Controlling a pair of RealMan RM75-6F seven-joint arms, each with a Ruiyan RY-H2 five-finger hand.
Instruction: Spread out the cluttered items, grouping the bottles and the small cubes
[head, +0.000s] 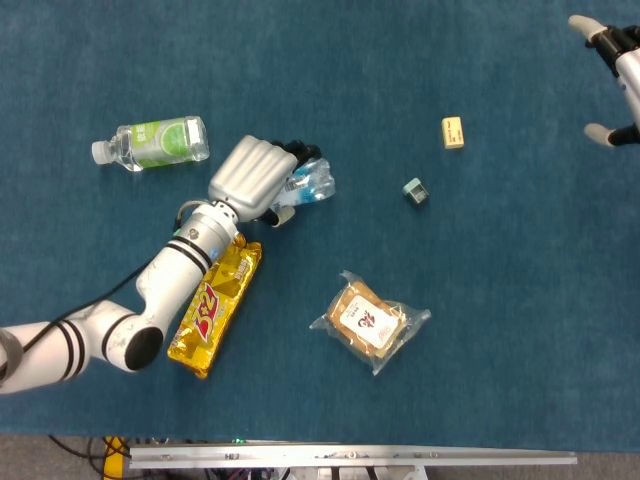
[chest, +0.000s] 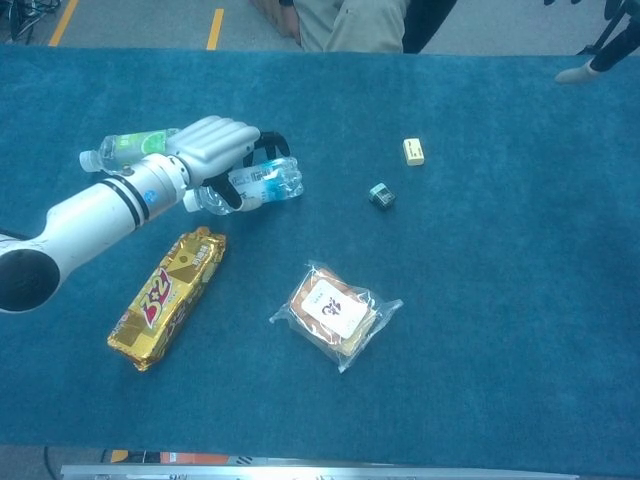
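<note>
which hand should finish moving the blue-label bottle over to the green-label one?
Left. The left robot hand already grips the blue-label bottle, close to the green-label bottle. The right robot hand sits at the table's far right edge, holding nothing.

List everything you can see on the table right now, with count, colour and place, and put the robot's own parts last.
Green-label bottle: 1, clear, lying far left.
Blue-label bottle: 1, clear, in the left hand.
Yellow cube: 1, upper right.
Grey-green cube: 1, below and left of the yellow one.
Gold snack pack: 1, lower left.
Clear bagged pastry: 1, brown, lower centre.
Table: 1, blue cloth.
Left hand: grips blue-label bottle.
Right hand: top right edge, empty, fingers spread.
</note>
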